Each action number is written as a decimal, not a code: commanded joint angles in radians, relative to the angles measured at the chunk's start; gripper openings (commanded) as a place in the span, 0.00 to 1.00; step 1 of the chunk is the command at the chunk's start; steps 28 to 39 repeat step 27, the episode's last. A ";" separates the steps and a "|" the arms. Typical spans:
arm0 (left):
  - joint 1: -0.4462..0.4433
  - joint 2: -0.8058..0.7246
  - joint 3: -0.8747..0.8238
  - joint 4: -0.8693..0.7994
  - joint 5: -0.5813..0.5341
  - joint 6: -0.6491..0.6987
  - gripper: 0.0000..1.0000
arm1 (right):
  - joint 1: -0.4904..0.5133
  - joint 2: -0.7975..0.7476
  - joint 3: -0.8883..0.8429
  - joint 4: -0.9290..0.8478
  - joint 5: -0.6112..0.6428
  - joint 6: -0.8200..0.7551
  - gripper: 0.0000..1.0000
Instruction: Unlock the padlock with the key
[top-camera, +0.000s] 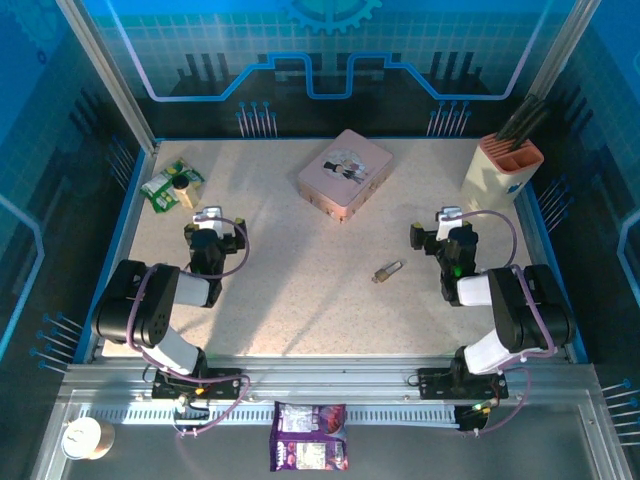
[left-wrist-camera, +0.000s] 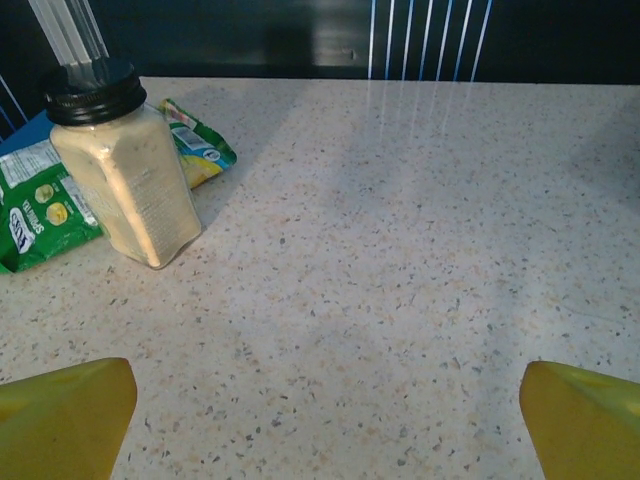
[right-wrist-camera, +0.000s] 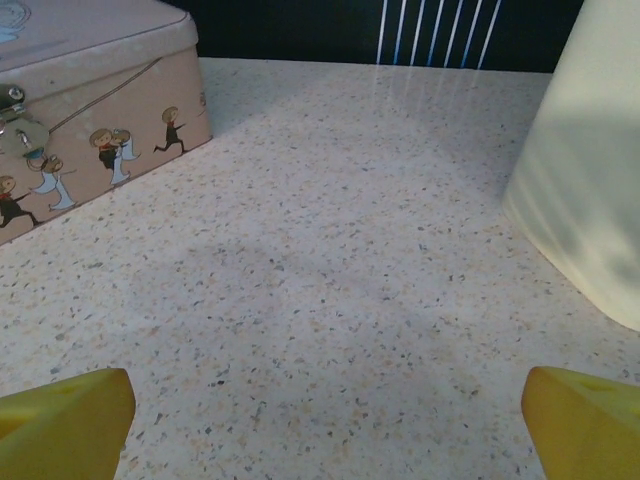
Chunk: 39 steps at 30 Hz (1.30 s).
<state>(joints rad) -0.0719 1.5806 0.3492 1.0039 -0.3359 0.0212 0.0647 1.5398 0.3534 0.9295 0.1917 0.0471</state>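
— Padlock (top-camera: 388, 271) position?
— Hanging on the clasp of the pink tin, between the two arms but clearly nearer the right one. From the right gripper (top-camera: 443, 232) it lies to the left and forward, away from the bases.
— Long axis of the small thing on the table?
— Slanted, near-left to far-right. It has a darker bit at the near-left end and may be the key (top-camera: 378, 277); too small to tell.
— Jaws?
— The right gripper's yellow fingertips (right-wrist-camera: 62, 420) are spread wide, nothing between them, facing away past the pink tin (right-wrist-camera: 90, 120). The left gripper (top-camera: 214, 230) is equally spread and empty, well apart from the lock.
— So the right arm probably has to draw back and swing left to reach the likely key.
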 joint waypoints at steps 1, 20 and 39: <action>0.006 -0.015 0.008 -0.010 0.021 -0.026 0.99 | 0.018 0.003 -0.005 0.061 0.068 -0.012 1.00; 0.006 -0.015 0.008 -0.010 0.021 -0.027 0.99 | 0.015 0.003 0.025 0.005 0.027 -0.021 1.00; 0.006 -0.015 0.008 -0.010 0.021 -0.026 0.99 | 0.017 0.005 0.019 0.016 0.032 -0.024 1.00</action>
